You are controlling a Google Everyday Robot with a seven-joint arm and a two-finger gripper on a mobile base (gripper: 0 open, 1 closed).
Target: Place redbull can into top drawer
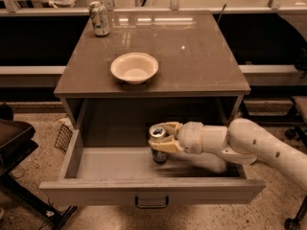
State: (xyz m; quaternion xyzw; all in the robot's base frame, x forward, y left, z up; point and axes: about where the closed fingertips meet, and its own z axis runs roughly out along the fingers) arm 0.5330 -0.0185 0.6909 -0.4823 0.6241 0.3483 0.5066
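Observation:
The top drawer [144, 188] of the grey cabinet stands pulled wide open, its dark pull handle at the front. My gripper [160, 138] reaches in from the right, inside the drawer, and is shut on the redbull can [158, 146]. The can is upright, its silver top showing, its base at or just above the drawer floor near the middle.
On the cabinet top [192, 56] sit a pale bowl [135, 67] and a wider whitish-green can [99, 18] at the back left corner. A dark chair [14, 138] stands to the left. A wire basket [63, 137] lies on the floor beside the cabinet.

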